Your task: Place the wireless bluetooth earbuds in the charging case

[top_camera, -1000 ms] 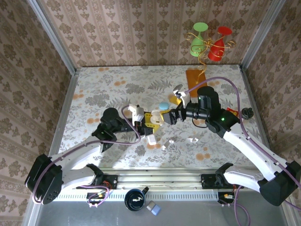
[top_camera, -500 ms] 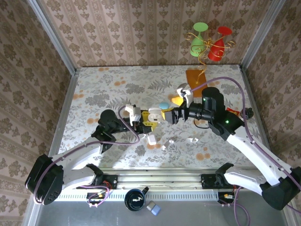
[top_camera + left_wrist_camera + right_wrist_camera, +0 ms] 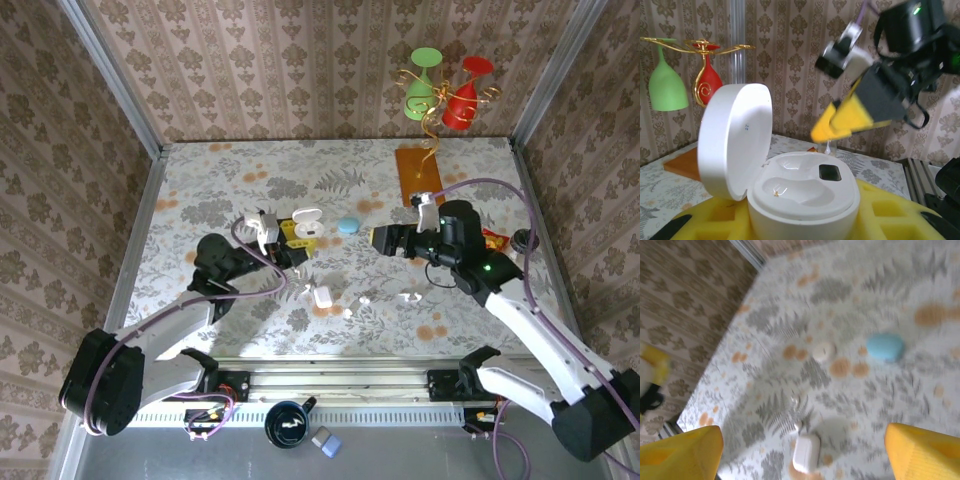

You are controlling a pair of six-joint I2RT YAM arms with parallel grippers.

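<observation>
- The left end effector [image 3: 297, 232] clamps the open charging case [image 3: 802, 195] aloft; a loose hold could tip it
- The right end effector [image 3: 384, 240] gapes empty; the earbuds [image 3: 365, 298] lie scattered on the worktop [image 3: 200, 190], tiny enough to skid from its closing grip

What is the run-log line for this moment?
left tool: grips open charging case, wells empty | right tool: open, holding nothing, above table | earbuds: loose on table
</observation>
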